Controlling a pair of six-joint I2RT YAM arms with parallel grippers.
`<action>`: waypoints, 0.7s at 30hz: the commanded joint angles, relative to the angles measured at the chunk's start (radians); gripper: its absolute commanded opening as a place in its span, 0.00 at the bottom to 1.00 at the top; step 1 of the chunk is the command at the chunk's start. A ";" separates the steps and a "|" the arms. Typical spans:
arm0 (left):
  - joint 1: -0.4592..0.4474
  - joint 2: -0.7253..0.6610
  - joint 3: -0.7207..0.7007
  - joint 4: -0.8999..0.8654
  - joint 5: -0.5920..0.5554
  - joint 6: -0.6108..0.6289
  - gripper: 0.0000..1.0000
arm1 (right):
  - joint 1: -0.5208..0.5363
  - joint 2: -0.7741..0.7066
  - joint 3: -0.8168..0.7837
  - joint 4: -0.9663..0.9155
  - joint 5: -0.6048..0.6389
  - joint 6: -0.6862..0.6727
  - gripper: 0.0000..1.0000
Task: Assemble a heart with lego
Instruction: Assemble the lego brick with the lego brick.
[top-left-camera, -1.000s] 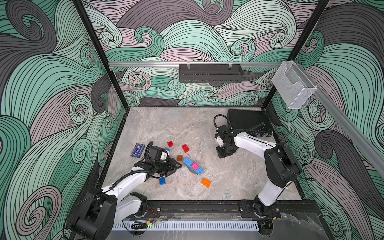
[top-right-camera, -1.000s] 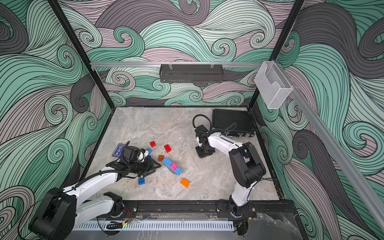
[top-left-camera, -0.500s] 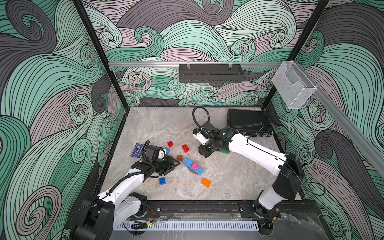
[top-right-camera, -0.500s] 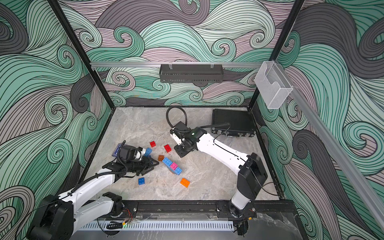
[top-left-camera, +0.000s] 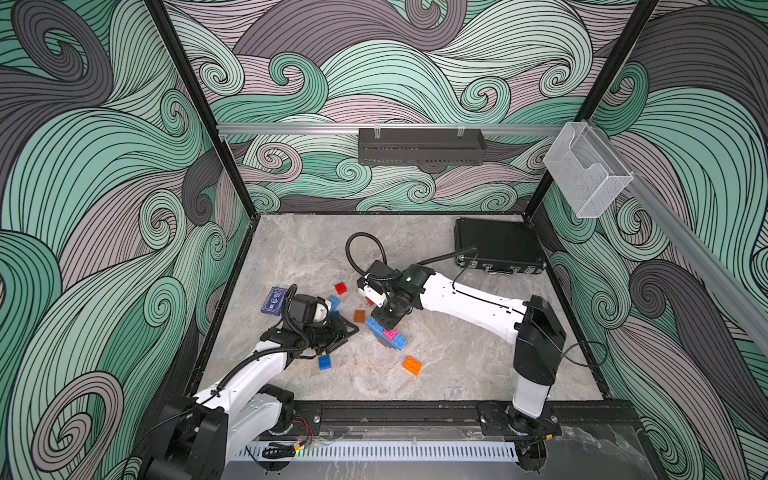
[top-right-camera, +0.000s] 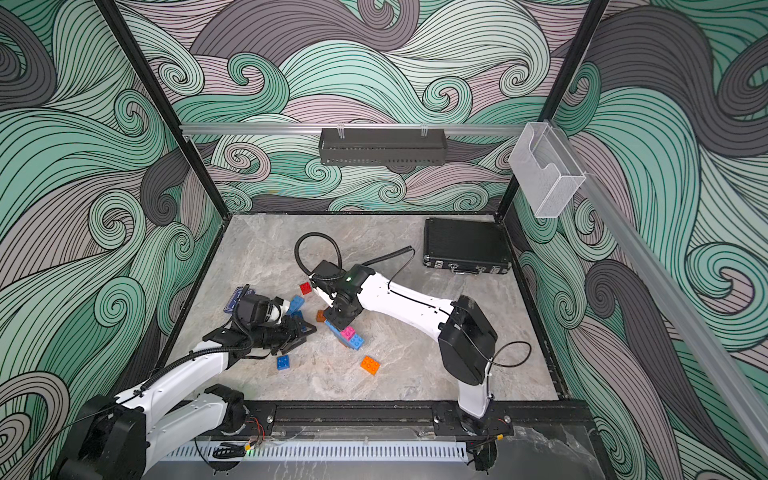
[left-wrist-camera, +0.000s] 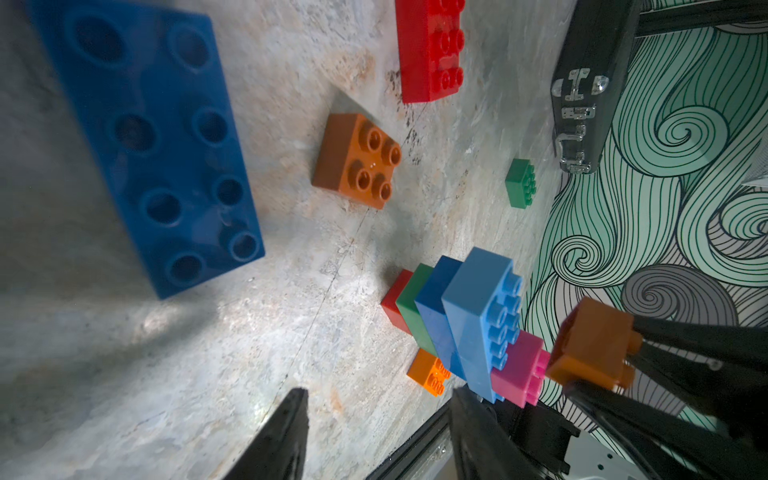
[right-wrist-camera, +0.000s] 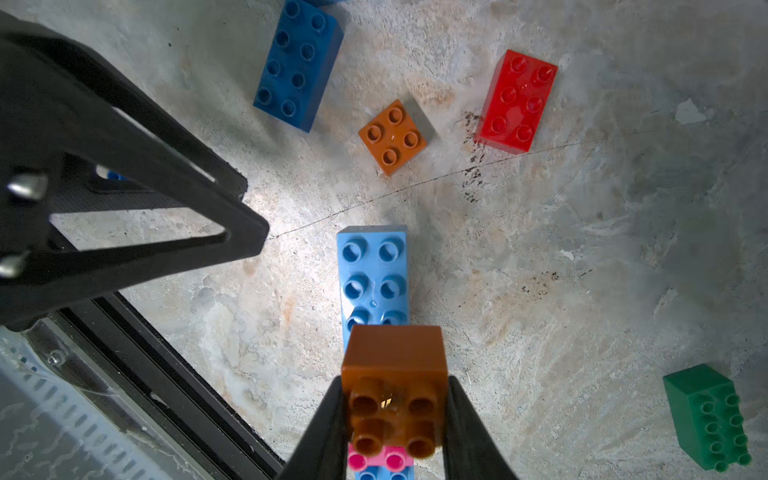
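right gripper (right-wrist-camera: 395, 401) clenched on brown brick (right-wrist-camera: 395, 353), light-blue brick (right-wrist-camera: 372, 274) of stack (left-wrist-camera: 457, 320) just below its tips | left gripper (left-wrist-camera: 378, 399) jaws apart, empty, beside stack | brick judged light, rigid, slick: pinch flat side walls

Swirl-patterned walls (top-left-camera: 374, 62) enclose a grey marble floor (top-left-camera: 457, 374); black case (top-left-camera: 498, 245) at the back.
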 joint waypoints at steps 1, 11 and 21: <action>0.008 -0.009 -0.004 0.008 0.018 0.005 0.56 | 0.012 0.022 0.036 -0.044 0.013 0.008 0.33; 0.010 -0.007 -0.010 0.013 0.022 0.003 0.56 | 0.028 0.048 0.041 -0.065 0.022 0.010 0.33; 0.011 -0.008 -0.016 0.019 0.021 0.000 0.56 | 0.043 0.077 0.049 -0.076 0.052 0.007 0.33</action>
